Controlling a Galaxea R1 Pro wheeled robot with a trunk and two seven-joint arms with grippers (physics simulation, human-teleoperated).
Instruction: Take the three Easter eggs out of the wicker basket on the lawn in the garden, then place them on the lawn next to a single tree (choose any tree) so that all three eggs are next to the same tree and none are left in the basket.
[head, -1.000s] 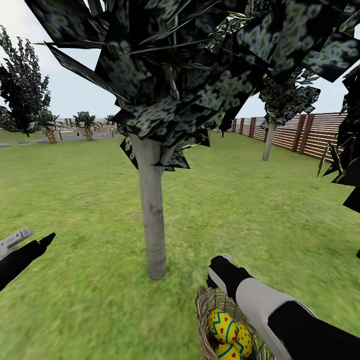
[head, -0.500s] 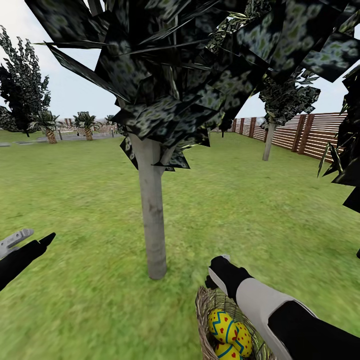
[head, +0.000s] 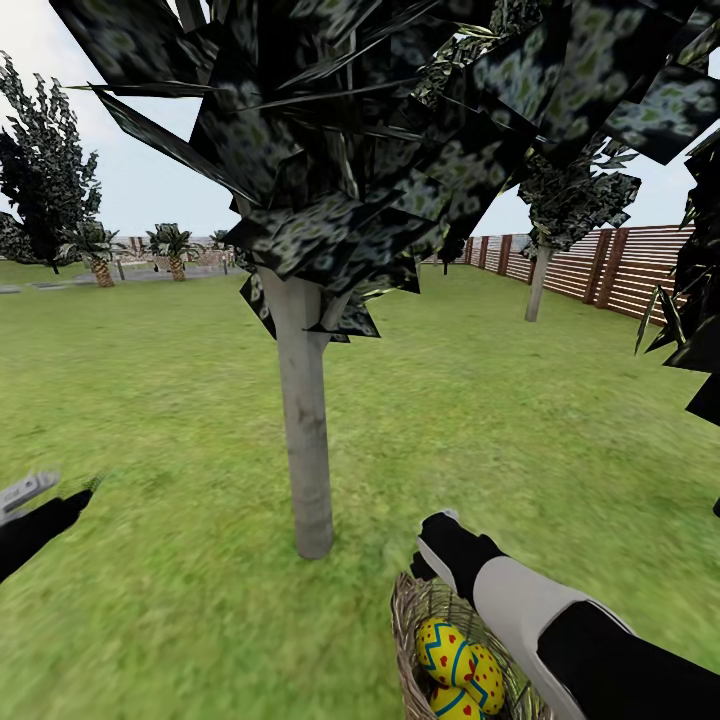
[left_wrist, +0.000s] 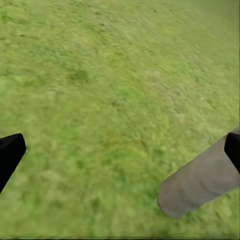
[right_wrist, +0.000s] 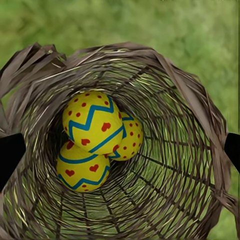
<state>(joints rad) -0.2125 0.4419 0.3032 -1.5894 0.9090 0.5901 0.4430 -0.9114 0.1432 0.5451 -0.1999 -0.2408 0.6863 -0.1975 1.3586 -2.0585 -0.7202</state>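
Note:
Deep in the wicker basket (right_wrist: 192, 102) lie three yellow Easter eggs (right_wrist: 92, 122) with blue zigzags and red hearts. My right gripper (right_wrist: 120, 150) hangs open above the basket's mouth, its black fingertips apart at either side and holding nothing. From the head camera, the basket (head: 408, 612) with the eggs (head: 452, 652) rests on the lawn (head: 160, 400) just right of the pale grey tree trunk (head: 305, 440), with my right gripper (head: 445, 560) over its far rim. My left gripper (head: 62, 487) is open and low at the left; the left wrist view shows grass and the trunk's foot (left_wrist: 200, 180).
A brown slat fence (head: 620, 265) runs along the right with another pale-trunked tree (head: 538, 285) before it. Dark foliage (head: 700, 330) hangs at the right edge. A dark tree (head: 40, 170) and small palms (head: 172, 250) stand far left. Wide grass surrounds the trunk.
My left gripper has dropped lower and drawn toward the left edge of the head view. The right arm, basket and eggs have not moved.

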